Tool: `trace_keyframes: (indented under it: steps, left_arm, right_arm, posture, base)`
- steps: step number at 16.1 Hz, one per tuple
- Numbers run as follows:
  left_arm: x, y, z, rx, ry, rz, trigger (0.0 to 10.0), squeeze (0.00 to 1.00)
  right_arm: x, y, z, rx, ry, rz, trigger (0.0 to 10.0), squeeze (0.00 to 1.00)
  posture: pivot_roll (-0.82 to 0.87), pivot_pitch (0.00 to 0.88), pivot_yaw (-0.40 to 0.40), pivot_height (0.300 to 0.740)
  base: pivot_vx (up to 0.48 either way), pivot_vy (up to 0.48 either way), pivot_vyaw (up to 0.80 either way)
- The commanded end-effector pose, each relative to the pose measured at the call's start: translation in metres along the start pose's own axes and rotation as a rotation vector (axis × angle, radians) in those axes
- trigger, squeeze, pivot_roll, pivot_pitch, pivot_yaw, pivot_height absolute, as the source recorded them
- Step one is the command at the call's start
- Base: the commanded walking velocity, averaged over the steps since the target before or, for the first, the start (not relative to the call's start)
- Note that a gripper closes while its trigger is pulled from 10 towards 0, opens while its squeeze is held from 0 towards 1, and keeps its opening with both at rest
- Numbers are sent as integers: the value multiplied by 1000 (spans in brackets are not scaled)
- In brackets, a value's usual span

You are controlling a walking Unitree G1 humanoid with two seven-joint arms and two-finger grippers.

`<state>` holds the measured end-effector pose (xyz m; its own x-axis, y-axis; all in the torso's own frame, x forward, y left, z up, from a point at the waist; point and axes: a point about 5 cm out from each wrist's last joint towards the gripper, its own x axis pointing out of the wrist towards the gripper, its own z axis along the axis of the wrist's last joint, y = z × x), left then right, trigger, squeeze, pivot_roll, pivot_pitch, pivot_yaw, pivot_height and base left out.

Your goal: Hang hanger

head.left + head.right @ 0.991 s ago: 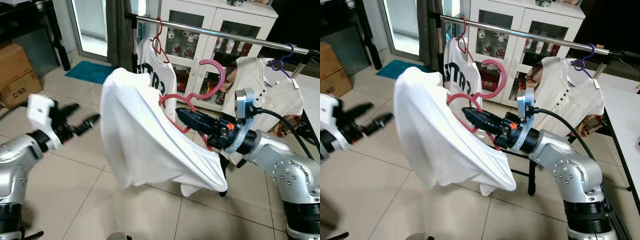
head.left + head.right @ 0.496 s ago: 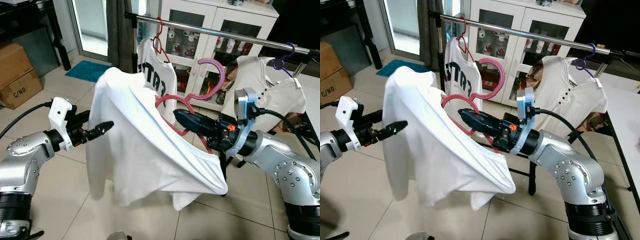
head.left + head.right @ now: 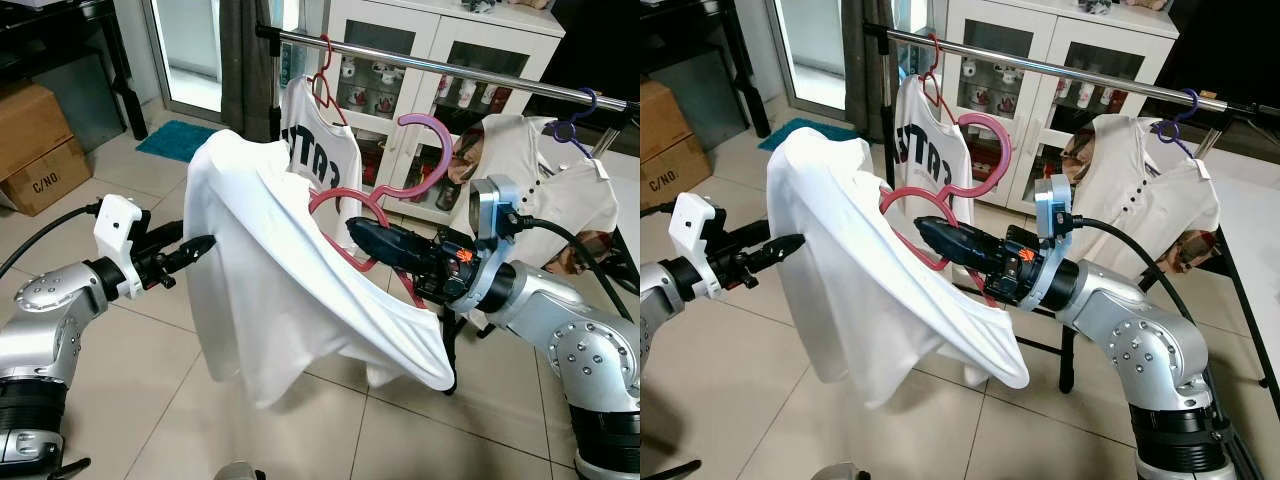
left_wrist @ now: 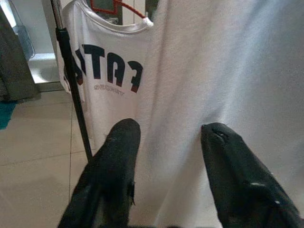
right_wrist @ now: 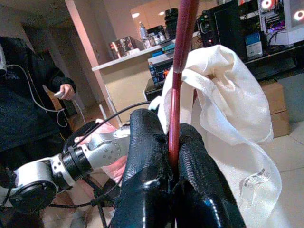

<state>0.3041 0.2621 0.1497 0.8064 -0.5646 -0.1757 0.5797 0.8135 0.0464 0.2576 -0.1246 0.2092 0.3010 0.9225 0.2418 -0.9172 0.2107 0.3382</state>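
My right gripper (image 3: 362, 236) is shut on the lower bar of a pink-red hanger (image 3: 428, 152), held below the metal rail (image 3: 450, 68). The hanger's hook curves upward, short of the rail. A white T-shirt (image 3: 270, 280) hangs draped over the hanger and down in front of my right arm. The right wrist view shows the black fingers (image 5: 147, 156) clamped on the red bar (image 5: 181, 71), with white cloth beside it. My left gripper (image 3: 196, 247) is open at the shirt's left edge. In the left wrist view, its two fingertips (image 4: 121, 142) stand apart against the cloth (image 4: 228, 71).
A printed T-shirt (image 3: 322, 150) on a red hanger and a white blouse (image 3: 545, 175) on a purple hanger hang on the rail. A glass-door cabinet (image 3: 440, 40) stands behind. Cardboard boxes (image 3: 35, 140) sit at the left. A person (image 5: 23, 99) stands in the right wrist view.
My left gripper came in from the far left to the shirt's edge, then drew back slightly. The shirt's lower hem has swung and the whole hanger sits at about the same height.
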Motion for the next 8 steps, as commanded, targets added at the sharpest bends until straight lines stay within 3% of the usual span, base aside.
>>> trace_keyframes:
  steps: [1, 4, 8]
  left_arm:
    - [5, 0, 5, 18, -18, -9, 0, 0]
    - [6, -5, 5, 19, -26, -41, 0, 0]
    - [4, -2, 1, 25, -24, -1, 0, 0]
  right_arm:
    - [-1, 4, 8, -20, -30, 22, 10000, 0]
    - [0, 3, 8, -22, -34, 20, 10000, 0]
    - [0, 3, 6, -18, -34, 16, 10000, 0]
  posture:
    - [-10, 0, -67, 710]
    - [-3, 0, -69, 710]
    - [-1, 0, -69, 710]
  base:
    - [0, 0, 0]
    - [0, 0, 0]
    - [0, 0, 0]
